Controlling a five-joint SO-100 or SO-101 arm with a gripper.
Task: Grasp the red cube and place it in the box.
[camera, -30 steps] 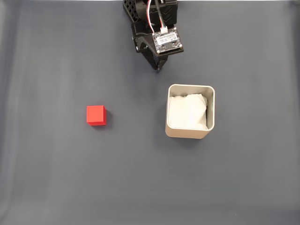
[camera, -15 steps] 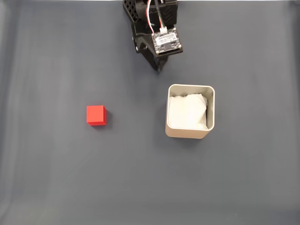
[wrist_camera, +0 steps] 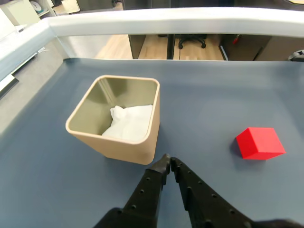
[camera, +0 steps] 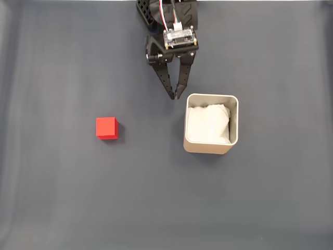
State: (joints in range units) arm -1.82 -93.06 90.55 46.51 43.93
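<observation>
Fixed view: the gripper (camera: 175, 96) hangs by the box (camera: 233, 123)'s upper-left corner, tips pinched together, holding nothing; the red cube (camera: 106, 128) sits well left on the mat. Wrist view: fingertips (wrist_camera: 163, 164) meet beside the box (wrist_camera: 121, 147), cube (wrist_camera: 259, 143) off right.

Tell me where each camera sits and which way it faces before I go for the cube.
Fixed view: overhead, looking straight down on the dark mat; arm enters from the top edge, gripper closed beside the box, red cube at left.
Wrist view: rides the arm, looking along the gripper fingers toward the table's far rim.
Shared: gripper, box, red cube.
</observation>
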